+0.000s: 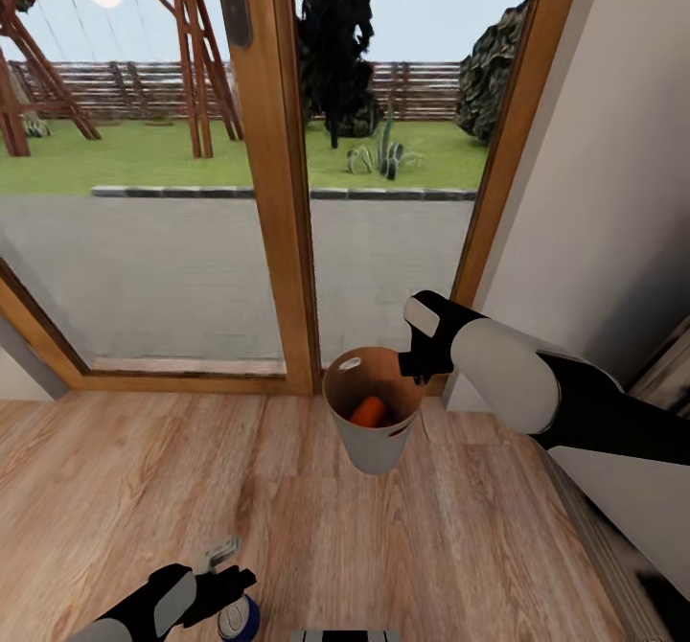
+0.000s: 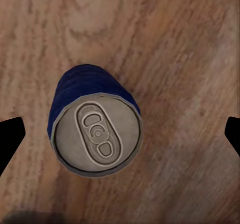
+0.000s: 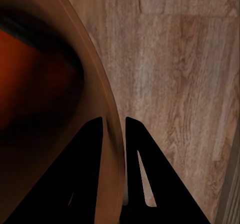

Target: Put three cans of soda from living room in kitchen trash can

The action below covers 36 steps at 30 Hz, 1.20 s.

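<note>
Clearly the dark blue can (image 2: 95,121) stands upright on the wood floor (image 1: 125,489), pale pull-tab top facing the left wrist camera; the left pincer (image 1: 226,580) hovers just over it, spread wide, its two dark tips well clear of the can on either side. The can looks light, rigid and smooth-walled, so it may slip or dent if squeezed hard; I would take it across the middle of its cylindrical wall, tips level, rather than by the rim. The right pincer (image 1: 414,366) is closed narrow on the rim of the trash can (image 1: 376,446), one finger inside the glossy brown wall and one outside, holding the bin off the floor; an orange can (image 1: 368,412) lies inside it. No raised surface carries anything; the floor is warm plank wood, beside wood-framed glass doors (image 1: 278,192) looking onto a paved yard, grass and a swing frame.
</note>
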Available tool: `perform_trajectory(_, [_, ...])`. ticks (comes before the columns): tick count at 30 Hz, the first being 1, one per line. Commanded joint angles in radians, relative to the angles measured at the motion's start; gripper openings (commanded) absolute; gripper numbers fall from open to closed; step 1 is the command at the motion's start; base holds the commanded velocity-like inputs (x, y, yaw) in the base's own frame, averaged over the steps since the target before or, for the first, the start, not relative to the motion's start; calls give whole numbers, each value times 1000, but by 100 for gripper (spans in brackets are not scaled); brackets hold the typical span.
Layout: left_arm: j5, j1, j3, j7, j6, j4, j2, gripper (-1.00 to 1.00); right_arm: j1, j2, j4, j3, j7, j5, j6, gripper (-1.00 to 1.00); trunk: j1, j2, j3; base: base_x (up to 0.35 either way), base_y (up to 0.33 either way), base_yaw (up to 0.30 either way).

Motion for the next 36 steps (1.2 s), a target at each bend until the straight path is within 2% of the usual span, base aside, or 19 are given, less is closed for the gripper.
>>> perform_trajectory(1, [0, 0, -2, 0, -3, 0, -1, 100, 0, 0, 0, -14, 3, -14, 0, -100, 0, 0, 0, 0, 0, 0])
perform_trajectory(8, [0, 1, -9, 0, -13, 0, -8, 100, 0, 0, 0, -14, 3, -14, 0, -100, 19, -35, -19, 0, 0, 0])
perform_trajectory(36, [1, 1, -11, 1, -24, 0, -4, 100, 0, 0, 0, -14, 3, -14, 0, -100, 19, -35, -19, 0, 0, 0])
